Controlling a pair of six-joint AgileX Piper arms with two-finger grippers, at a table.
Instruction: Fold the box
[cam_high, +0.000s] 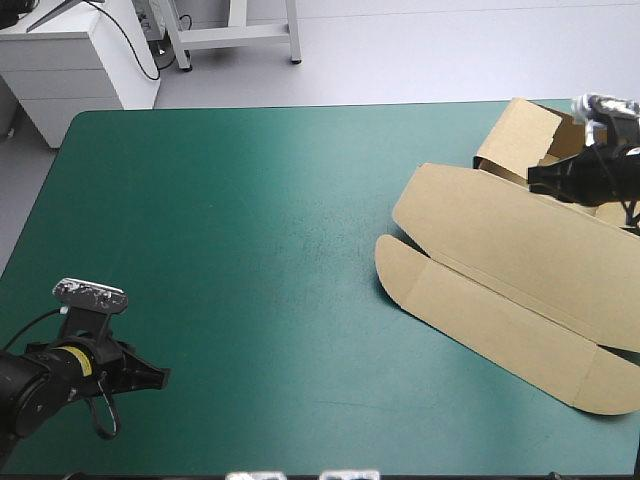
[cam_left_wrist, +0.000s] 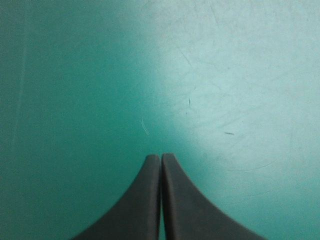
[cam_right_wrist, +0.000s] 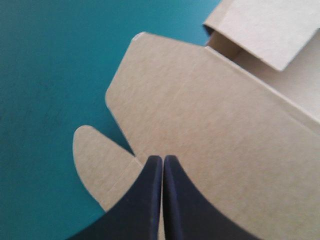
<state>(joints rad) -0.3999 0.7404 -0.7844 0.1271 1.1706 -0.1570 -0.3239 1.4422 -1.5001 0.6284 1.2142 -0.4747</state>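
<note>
Box (cam_high: 500, 270): lies on right side of desk (cam_high: 220, 250) with teal-green cover; lid and rounded flaps flat toward centre, wall raised at far-right end.
Right hand (cam_high: 533, 178): clenched, grasps nothing, hangs over flat lid beside raised wall.
Left hand (cam_high: 160, 378): clenched on nothing, sits low over bare cover by near-left corner.
</note>
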